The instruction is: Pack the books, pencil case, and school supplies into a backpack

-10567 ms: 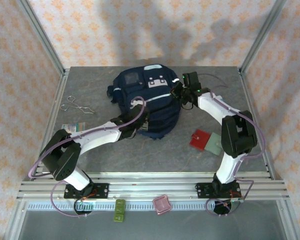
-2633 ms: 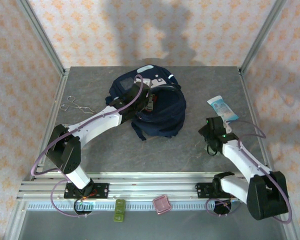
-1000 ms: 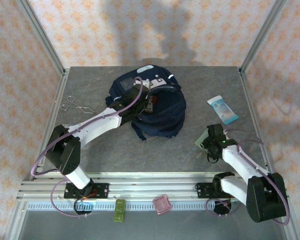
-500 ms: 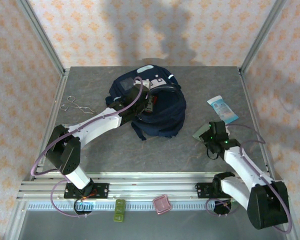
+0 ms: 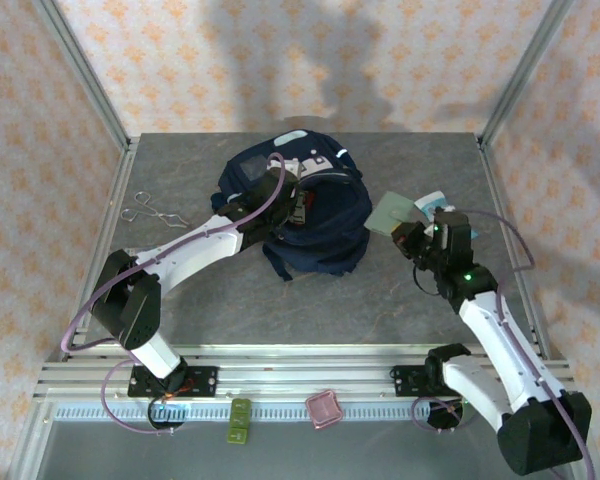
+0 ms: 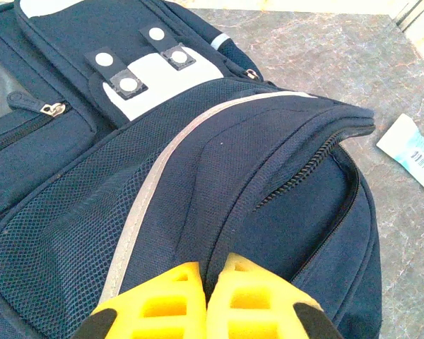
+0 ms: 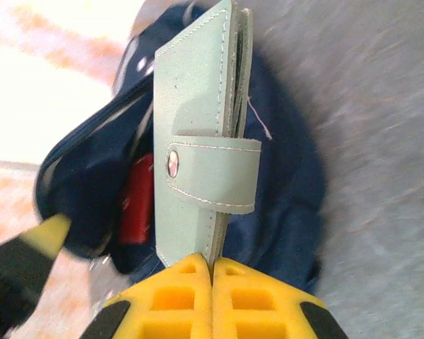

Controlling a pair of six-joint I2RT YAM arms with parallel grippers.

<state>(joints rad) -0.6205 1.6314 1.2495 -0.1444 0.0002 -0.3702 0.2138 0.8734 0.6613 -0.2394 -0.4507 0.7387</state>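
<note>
Right gripper (image 7: 212, 263) has its yellow fingers pressed together on the lower edge of the grey-green piece (image 7: 198, 141). It holds the piece upright and off the table (image 5: 380, 300), just to the right of the backpack (image 5: 325, 235). From the wrist camera the piece looks like a stitched flap case with a strap and a snap stud. Its flat front faces the lens, and its bottom edge is hidden between the pads. Behind it the backpack is blurred, and a red piece (image 7: 136, 201) shows inside the open mouth, partly covered by the navy cloth, so its outline cannot be made out. A dark shape with a yellow tip at the lower left of that view is part of the left gripper. Left gripper (image 6: 212, 272) sits at the backpack's top opening, jaws together on a raised fold of navy fabric beside the zip. How much cloth lies between the pads is hidden. Only part of the backpack fits in that view, with its grey patch cut off at the left edge. A white-and-blue tube (image 6: 410, 150) lies to the right of the backpack, cut off by the frame, and from above it is half covered by the right gripper. Metal scissors (image 5: 152, 212) lie well to the backpack's left.
</note>
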